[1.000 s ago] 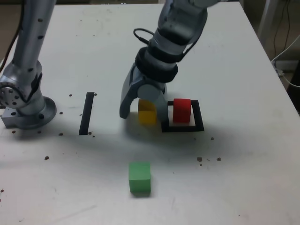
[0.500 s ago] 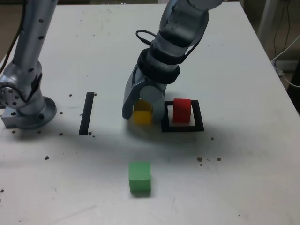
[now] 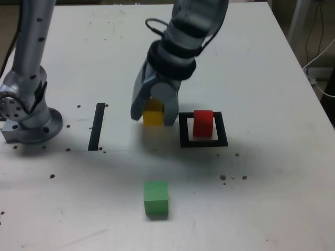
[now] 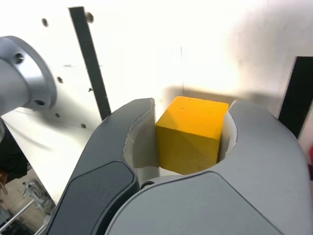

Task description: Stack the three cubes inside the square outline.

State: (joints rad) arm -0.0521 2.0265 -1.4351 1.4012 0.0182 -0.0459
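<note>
Yellow cube point(image 3: 153, 115), which had sat on the tabletop point(image 3: 261, 209) a moment before, was now clamped in the pincer point(image 3: 152, 113) and lifted just clear, centre frame, beside the square outline point(image 3: 204, 142) holding the red cube point(image 3: 203, 123), so stacking looked next.

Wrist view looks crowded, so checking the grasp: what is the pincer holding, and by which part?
The yellow cube, clamped by two opposite side faces between the pincer jaws.
</note>
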